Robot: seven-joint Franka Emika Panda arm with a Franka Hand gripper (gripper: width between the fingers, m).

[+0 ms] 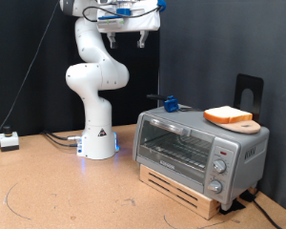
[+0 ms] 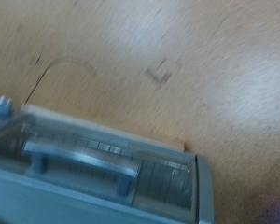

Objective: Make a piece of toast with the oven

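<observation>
Toast (image 1: pixel 228 115), a pale slice with an orange-tan crust, lies on a round wooden board (image 1: pixel 240 125) on top of the oven (image 1: pixel 195 146), towards the exterior view's right. The oven sits on a slatted wooden crate, door shut. High above, at the exterior view's top, the gripper (image 1: pixel 130 39) hangs well apart from everything, holding nothing; its fingers look parted, though they are small. The wrist view looks down on the oven's bar handle (image 2: pixel 82 164), blurred. To open the door well, I judge the fingers should meet the handle squarely at its middle, not near an end.
</observation>
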